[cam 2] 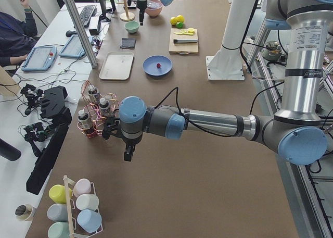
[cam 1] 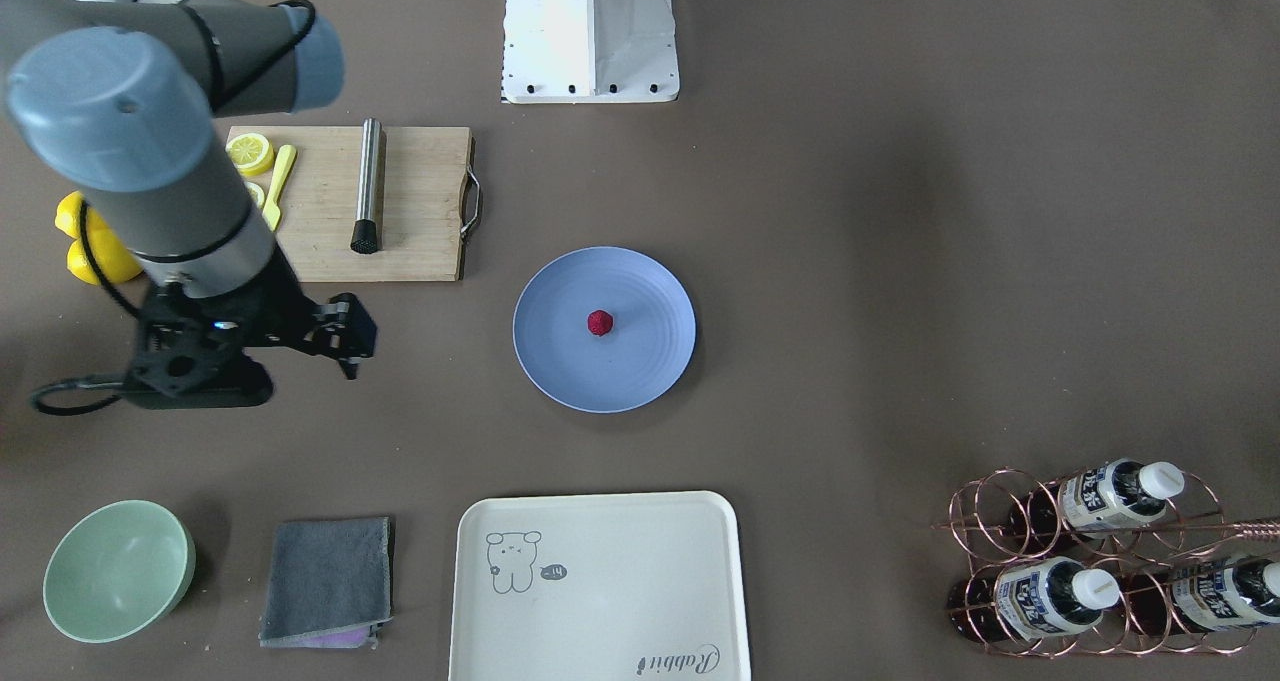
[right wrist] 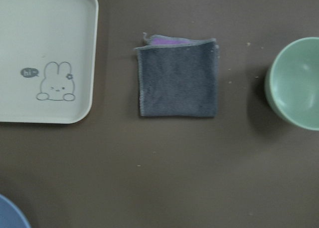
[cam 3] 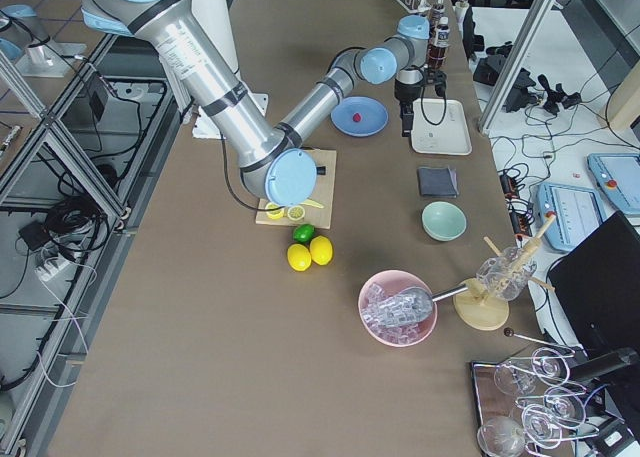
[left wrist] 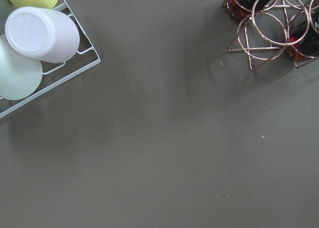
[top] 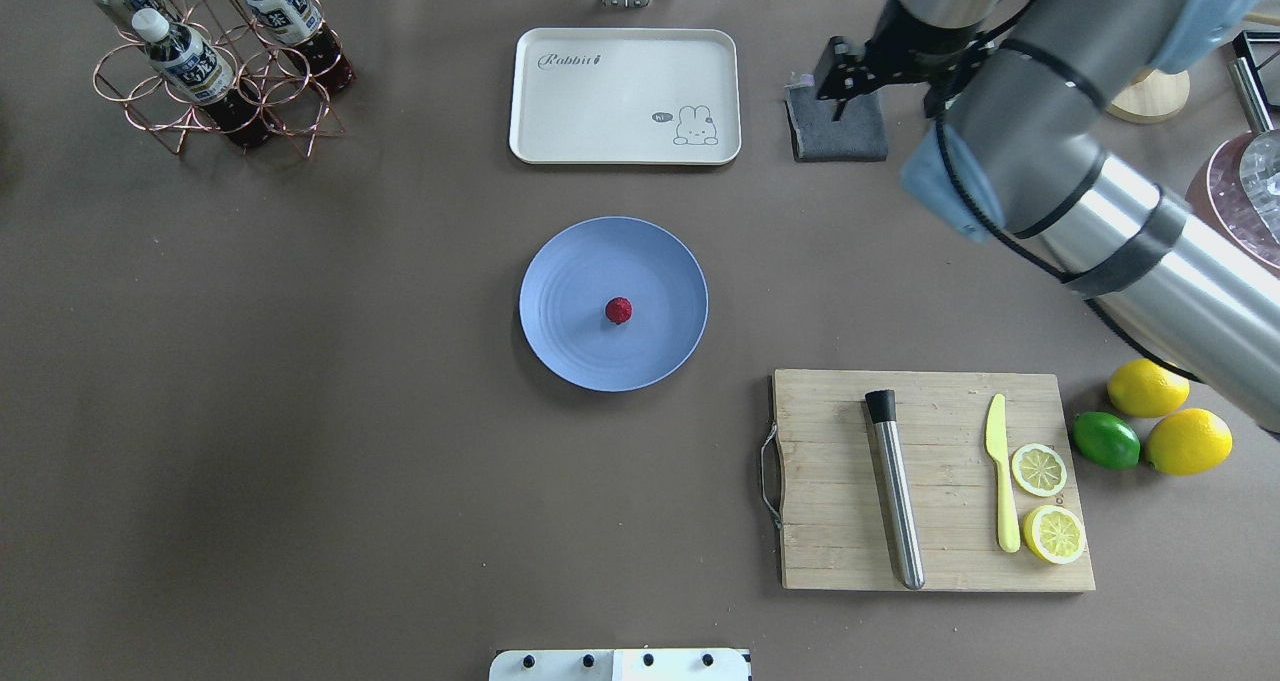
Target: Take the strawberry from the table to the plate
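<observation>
The small dark-red strawberry (cam 1: 599, 322) (top: 618, 310) rests near the middle of the round blue plate (cam 1: 640, 291) (top: 570, 281), which lies on the brown table (top: 300, 411). My right gripper (cam 1: 350, 339) (top: 836, 91) hovers well away from the plate, above the grey cloth (right wrist: 178, 78), and its fingers look spread and empty. My left gripper (cam 2: 127, 155) hangs over bare table beside the bottle rack (cam 2: 93, 115). It shows only in the left side view, so I cannot tell its state.
A cream tray (top: 600, 111) lies beyond the plate and a green bowl (cam 1: 118, 569) sits past the cloth. The wooden cutting board (top: 935, 481) carries a steel muddler, a yellow knife and lemon slices. Lemons (top: 1188, 441) and a lime lie beside it. A cup rack (left wrist: 30, 38) sits off to the side of the left wrist.
</observation>
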You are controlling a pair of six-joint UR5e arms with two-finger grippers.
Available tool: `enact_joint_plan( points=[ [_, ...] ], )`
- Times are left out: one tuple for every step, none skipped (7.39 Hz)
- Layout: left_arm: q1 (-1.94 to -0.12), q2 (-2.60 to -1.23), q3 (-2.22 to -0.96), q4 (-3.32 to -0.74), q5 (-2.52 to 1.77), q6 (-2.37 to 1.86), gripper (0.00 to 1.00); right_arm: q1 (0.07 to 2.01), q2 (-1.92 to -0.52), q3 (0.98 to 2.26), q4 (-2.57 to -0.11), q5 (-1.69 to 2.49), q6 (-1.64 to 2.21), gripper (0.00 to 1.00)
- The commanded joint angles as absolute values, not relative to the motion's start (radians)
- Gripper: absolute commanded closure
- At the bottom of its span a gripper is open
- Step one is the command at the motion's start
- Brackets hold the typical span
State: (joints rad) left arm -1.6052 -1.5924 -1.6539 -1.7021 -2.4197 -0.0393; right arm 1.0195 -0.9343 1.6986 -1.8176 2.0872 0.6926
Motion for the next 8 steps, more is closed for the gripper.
enact_joint_plan(
  points=[
    [-1.614, -1.550, -1.652, -1.701, -2.415, 0.020, 0.02, 1.255, -1.191, 1.816, -1.867, 2.188, 0.313, 0.00],
    [-1.627, -1.545, -1.652, -1.701, -2.408, 0.021, 0.02, 1.360, -1.315, 1.818, -1.862, 2.221, 0.105, 0.00],
    [-1.629, -1.542, -1.651, -1.701, -2.407, 0.021, 0.02, 1.438, -1.404, 1.800, -1.864, 2.211, -0.072, 0.00],
    [-1.629, -1.542, -1.649, -1.701, -2.405, 0.021, 0.02, 1.490, -1.446, 1.758, -1.865, 2.206, -0.151, 0.00],
    [-1.629, -1.533, -1.644, -1.700, -2.396, 0.020, 0.02, 1.506, -1.481, 1.720, -1.861, 2.210, -0.156, 0.00],
    [-1.629, -1.513, -1.644, -1.700, -2.329, 0.018, 0.02, 1.508, -1.485, 1.685, -1.861, 2.201, -0.153, 0.00],
    [-1.629, -1.514, -1.644, -1.700, -2.297, 0.017, 0.02, 1.508, -1.482, 1.665, -1.861, 2.201, -0.147, 0.00],
    [-1.629, -1.514, -1.646, -1.701, -2.298, 0.018, 0.02, 1.512, -1.483, 1.660, -1.861, 2.203, -0.144, 0.00]
  ],
)
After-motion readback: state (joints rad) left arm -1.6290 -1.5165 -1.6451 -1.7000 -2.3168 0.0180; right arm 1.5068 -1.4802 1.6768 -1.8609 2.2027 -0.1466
